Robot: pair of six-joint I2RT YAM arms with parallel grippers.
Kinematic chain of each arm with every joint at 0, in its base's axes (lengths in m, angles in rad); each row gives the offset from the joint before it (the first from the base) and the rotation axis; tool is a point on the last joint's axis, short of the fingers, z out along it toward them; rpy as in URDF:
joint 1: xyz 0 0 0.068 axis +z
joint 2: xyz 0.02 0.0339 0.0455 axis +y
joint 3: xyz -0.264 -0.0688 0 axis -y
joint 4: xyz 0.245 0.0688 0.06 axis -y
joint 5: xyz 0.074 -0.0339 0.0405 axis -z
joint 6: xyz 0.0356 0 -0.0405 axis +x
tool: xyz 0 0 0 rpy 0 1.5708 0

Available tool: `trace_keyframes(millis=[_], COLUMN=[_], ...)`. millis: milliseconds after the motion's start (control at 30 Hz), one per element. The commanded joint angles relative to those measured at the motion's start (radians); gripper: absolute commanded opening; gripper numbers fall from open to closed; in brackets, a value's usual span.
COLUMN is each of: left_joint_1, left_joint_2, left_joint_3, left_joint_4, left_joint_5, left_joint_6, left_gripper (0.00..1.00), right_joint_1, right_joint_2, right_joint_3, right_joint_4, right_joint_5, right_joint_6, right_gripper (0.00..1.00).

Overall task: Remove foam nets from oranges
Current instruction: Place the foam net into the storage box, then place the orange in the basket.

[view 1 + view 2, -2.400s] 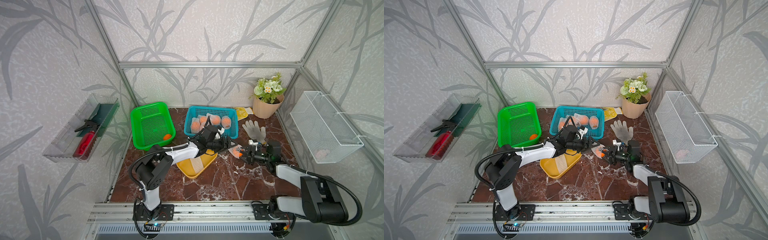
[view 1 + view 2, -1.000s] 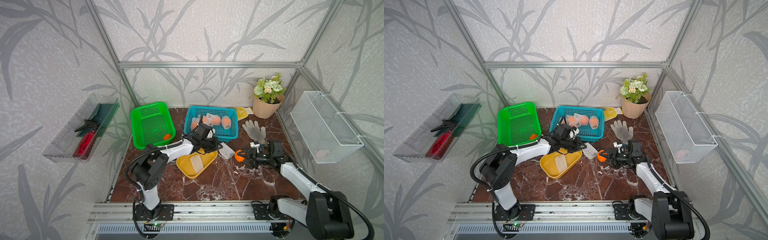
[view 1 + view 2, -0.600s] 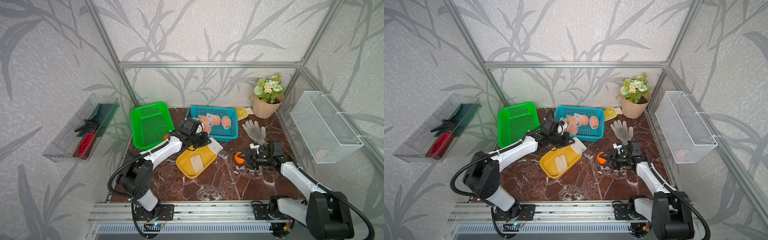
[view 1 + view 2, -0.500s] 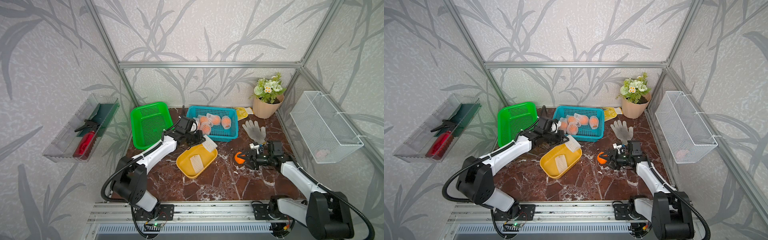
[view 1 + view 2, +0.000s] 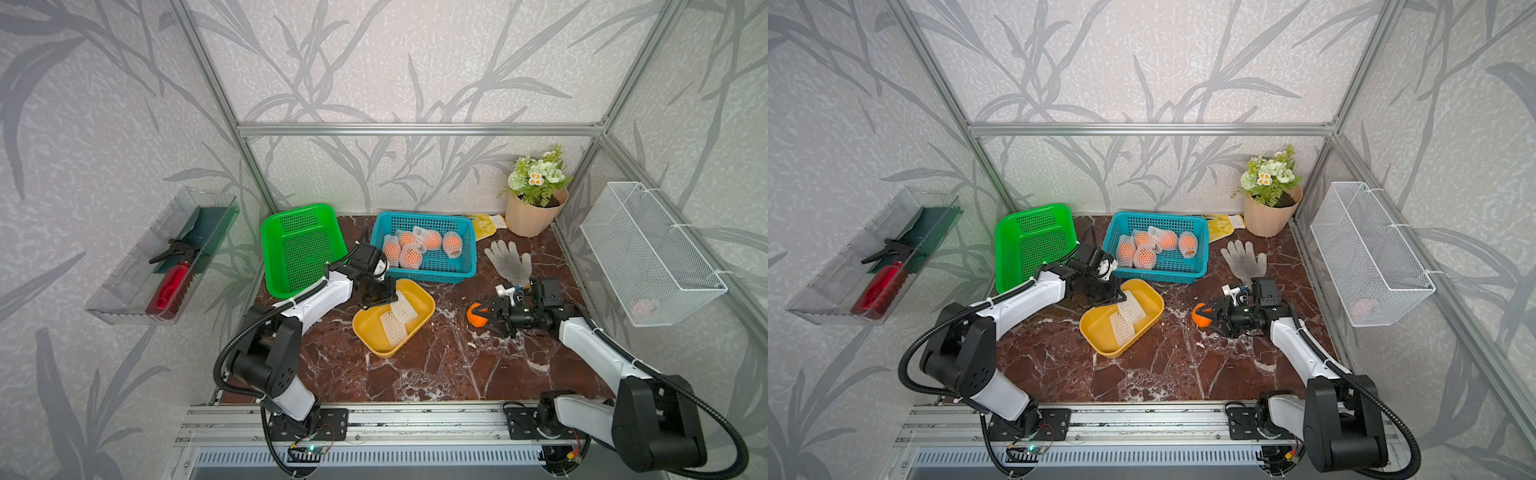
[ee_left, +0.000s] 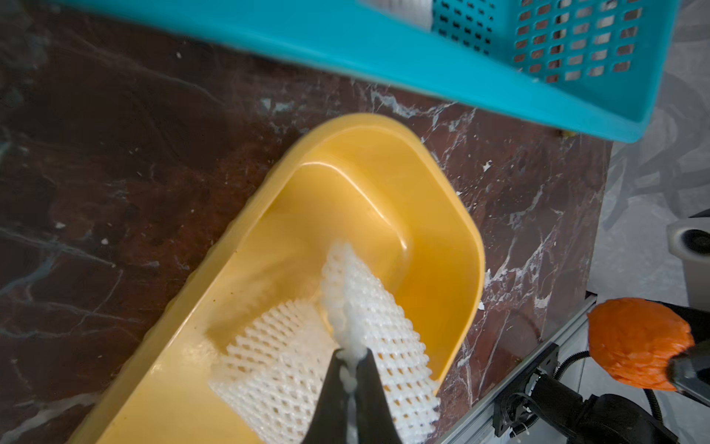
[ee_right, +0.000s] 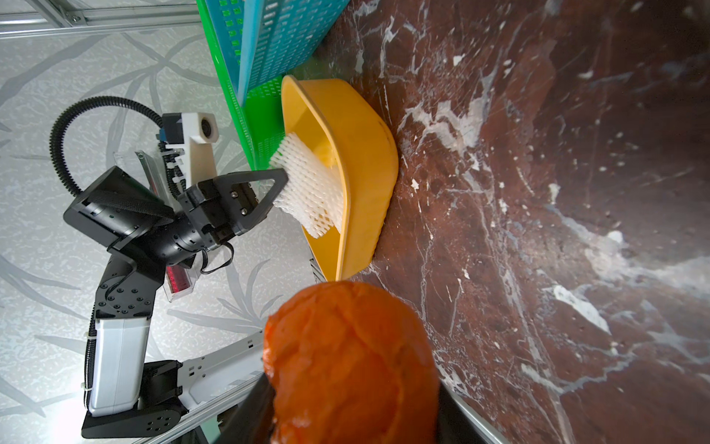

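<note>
Lower the foam net [image 6: 369,303], pinched tight in the closed left end effector [image 6: 350,355], down onto the flat net [image 6: 272,353] lying in the yellow tray [image 6: 384,127] before letting go. Hold steady the bare orange [image 7: 349,357] clamped in the right end effector [image 5: 484,318] above the table [image 5: 436,374].

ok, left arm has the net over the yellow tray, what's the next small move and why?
Probably open the left gripper and let the foam net fall. Its jaws pinch the net's edge, and the net hangs inside the yellow tray, over another net lying there. The right gripper has the bare orange, so the net is free.
</note>
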Motion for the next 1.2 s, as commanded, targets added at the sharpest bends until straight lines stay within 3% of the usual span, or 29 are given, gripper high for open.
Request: trace_keyframes(millis=[0, 100, 167, 300, 433, 600, 767, 1033, 1167], left_joint_1=[-0.008, -0.016, -0.019, -0.022, -0.022, -0.032, -0.056, -0.305, -0.345], left_joint_2=[0.023, 0.049, 0.065, 0.073, -0.016, -0.153, -0.251, -0.295, -0.244], left_joint_3=[-0.01, -0.006, 0.003, 0.042, 0.075, 0.087, 0.011, -0.185, -0.217], left_joint_4=[0.046, 0.041, 0.015, -0.075, -0.108, -0.048, 0.137, 0.621, 0.781], left_joint_5=[0.032, 0.02, 0.0, -0.074, -0.132, -0.116, -0.039, -0.017, 0.044], left_joint_6=[0.018, 0.03, 0.045, 0.084, 0.08, 0.091, 0.128, 0.363, 0.397], left_gripper=[0.01, 0.02, 0.09, 0.45, 0.66, 0.74, 0.78, 0.88, 0.9], right_joint_1=[0.013, 0.02, 0.024, 0.036, 0.051, 0.058, 0.068, 0.094, 0.104], right_joint_2=[0.002, 0.001, -0.001, -0.001, 0.004, 0.002, 0.01, 0.012, -0.007], right_joint_3=[0.025, 0.028, 0.032, 0.048, 0.062, 0.06, 0.057, 0.056, 0.049], right_joint_4=[-0.024, -0.026, -0.027, -0.05, -0.071, -0.051, -0.021, -0.01, -0.011], right_joint_5=[0.008, 0.014, 0.02, 0.039, 0.062, 0.082, 0.084, 0.081, 0.076], right_joint_6=[-0.014, -0.012, -0.01, -0.023, -0.035, -0.026, -0.008, 0.007, 0.02], right_gripper=[0.49, 0.49, 0.49, 0.49, 0.49, 0.49, 0.49, 0.49, 0.49])
